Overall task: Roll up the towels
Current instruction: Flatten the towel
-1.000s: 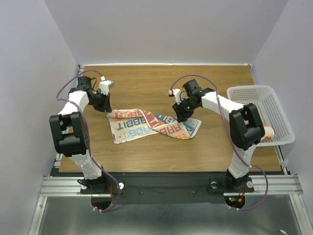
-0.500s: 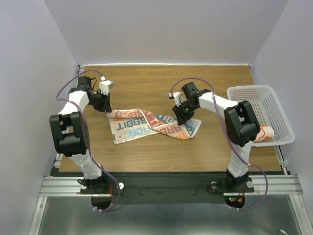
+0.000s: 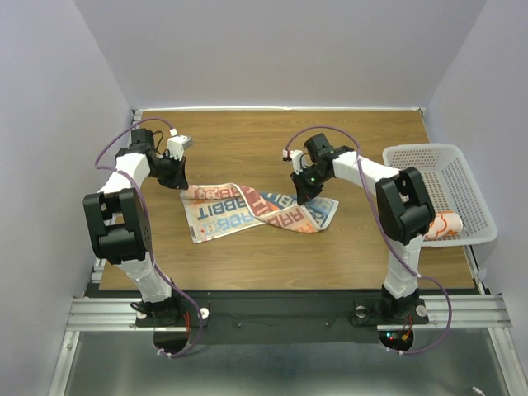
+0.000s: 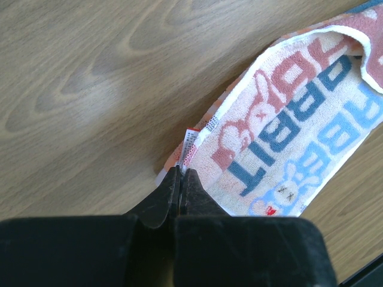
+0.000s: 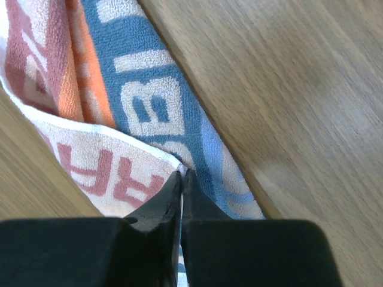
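A towel (image 3: 247, 210) is lying twisted on the worktop (image 3: 247, 140), just left of the basket (image 3: 429, 153) in the top view, with its long axis pointing toward the basket. The end nearer the basket is being pinched by the closed right hand (image 3: 307, 196). The corner farthest from the basket is being gripped by the closed left hand (image 3: 181, 185). With both ends being held, the twist is judged to need undoing before rolling.
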### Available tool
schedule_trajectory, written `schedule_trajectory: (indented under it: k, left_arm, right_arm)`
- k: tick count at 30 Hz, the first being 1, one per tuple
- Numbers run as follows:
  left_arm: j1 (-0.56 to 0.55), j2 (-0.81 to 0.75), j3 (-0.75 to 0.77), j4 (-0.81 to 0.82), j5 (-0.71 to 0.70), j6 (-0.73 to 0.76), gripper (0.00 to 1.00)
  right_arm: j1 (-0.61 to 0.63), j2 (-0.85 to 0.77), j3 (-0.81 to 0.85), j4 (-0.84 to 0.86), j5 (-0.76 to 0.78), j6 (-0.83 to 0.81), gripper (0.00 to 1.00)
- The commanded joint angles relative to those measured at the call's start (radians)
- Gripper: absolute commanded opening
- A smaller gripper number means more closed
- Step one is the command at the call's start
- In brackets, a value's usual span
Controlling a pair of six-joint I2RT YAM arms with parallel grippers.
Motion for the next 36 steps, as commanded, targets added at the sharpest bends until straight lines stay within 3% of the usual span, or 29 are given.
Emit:
schedule_trajectory:
  k: [1,9,22,36]
  left_arm:
    - [0.004,0.004,0.043,-0.019,0.029,0.011,0.0]
    - [0.015,-0.019,0.099,-0.062,0.058,0.008,0.0]
    - [0.018,-0.075,0.351,-0.249,0.151,0.13,0.0]
    - [0.021,-0.451,0.21,-0.361,0.201,0.245,0.0]
  right_arm:
    - [-0.001,-0.046,0.034,-0.006,-0.042,0.007,0.01]
    - [-0.075,-0.19,0.046,-0.02,-0.065,0.015,0.01]
    - [-0.24,-0.362,0.265,-0.015,-0.035,0.061,0.01]
    - [-0.248,-0.768,0.091,-0.026,0.016,0.111,0.01]
